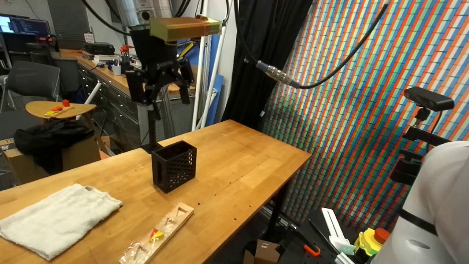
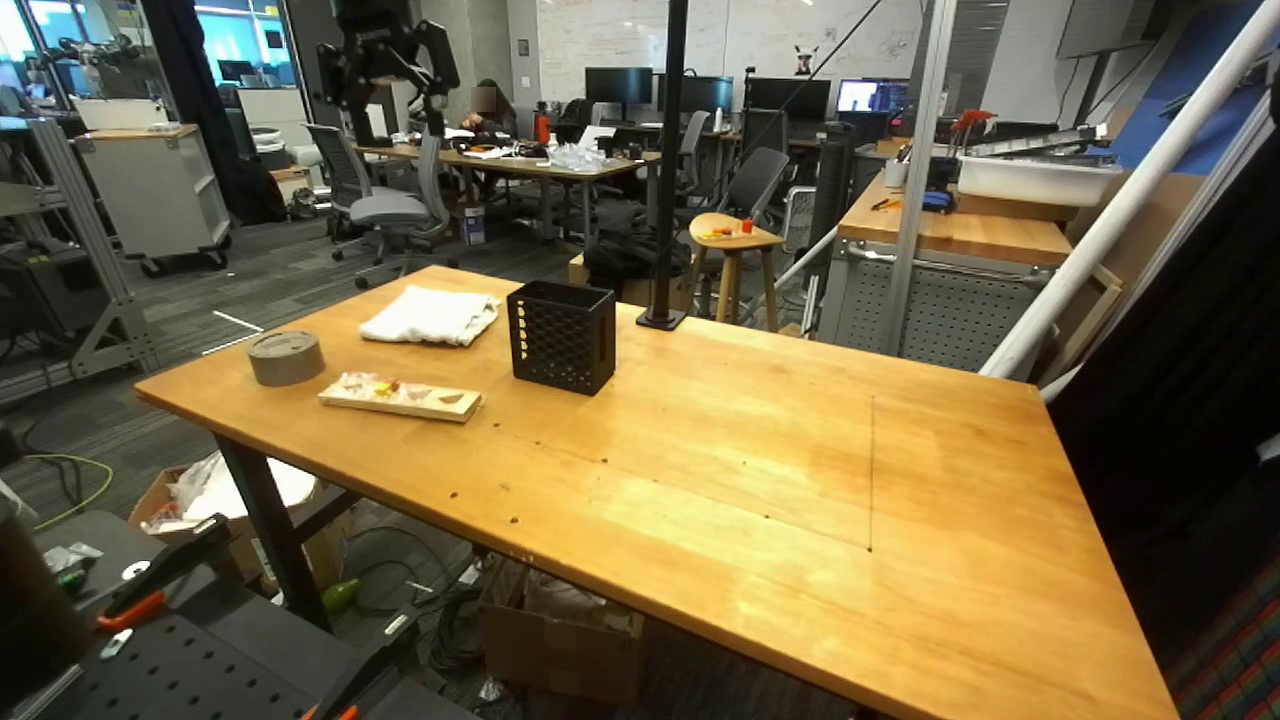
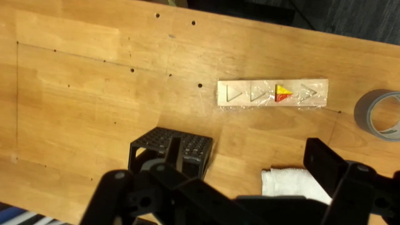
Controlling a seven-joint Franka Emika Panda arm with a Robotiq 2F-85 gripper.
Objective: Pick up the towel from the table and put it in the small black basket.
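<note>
In both exterior views, the folded white towel [image 1: 60, 220] lies on the wooden table [image 1: 238, 157], left of the small black basket [image 1: 174, 167] and apart from it. In an exterior view, a wooden board [image 2: 410, 403] lies nearer than the towel, with a roll of tape [image 2: 288, 368] to its left. Above the table, I hold the two fingers [image 3: 322, 165] of my gripper [image 3: 245, 153] spread wide apart.

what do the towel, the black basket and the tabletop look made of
Towel: soft matte cloth, probably cotton terry, given its fuzzy surface. Black basket: likely plastic, fairly matte, with thin perforated walls. Tabletop: wood, seemingly varnished, showing grain and glossy reflections.
</note>
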